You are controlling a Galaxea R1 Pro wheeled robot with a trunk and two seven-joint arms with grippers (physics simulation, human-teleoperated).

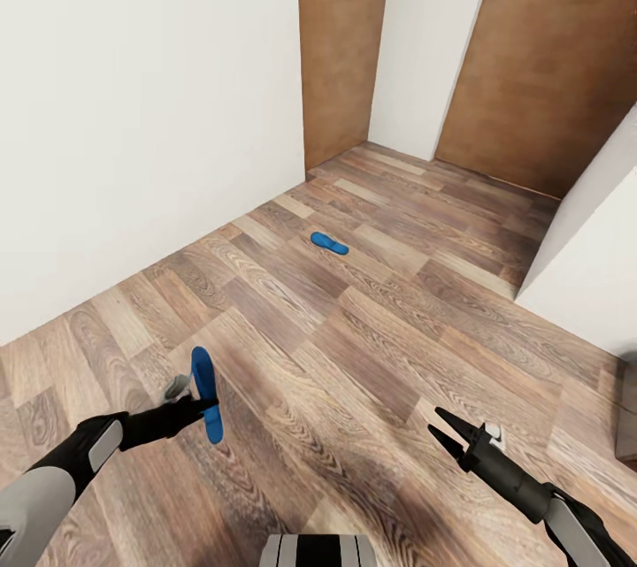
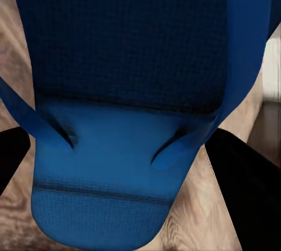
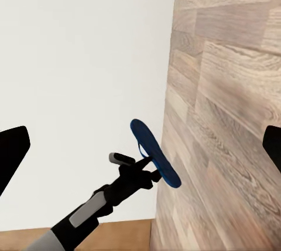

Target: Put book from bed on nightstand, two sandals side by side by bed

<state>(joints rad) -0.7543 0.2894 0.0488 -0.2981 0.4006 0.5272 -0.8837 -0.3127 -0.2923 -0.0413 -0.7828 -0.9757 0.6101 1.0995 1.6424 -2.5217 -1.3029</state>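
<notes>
Blue sandal (image 1: 206, 394) clamped between left fingers (image 1: 202, 408); right fingers (image 1: 449, 418) spread, empty.

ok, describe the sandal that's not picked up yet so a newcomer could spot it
Start at the brown wooden doors at the far end of the wood-plank floor. Just before them, lying flat in the open, is a small bright blue sandal. Its twin is off the floor, gripped by the left end effector.

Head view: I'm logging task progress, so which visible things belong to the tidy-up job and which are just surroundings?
Job things:
- held sandal, clamped in left gripper
- second sandal, lying on the floor

Surroundings:
- wood-plank floor
- brown doors
- white wall
- right gripper, open, empty
</notes>
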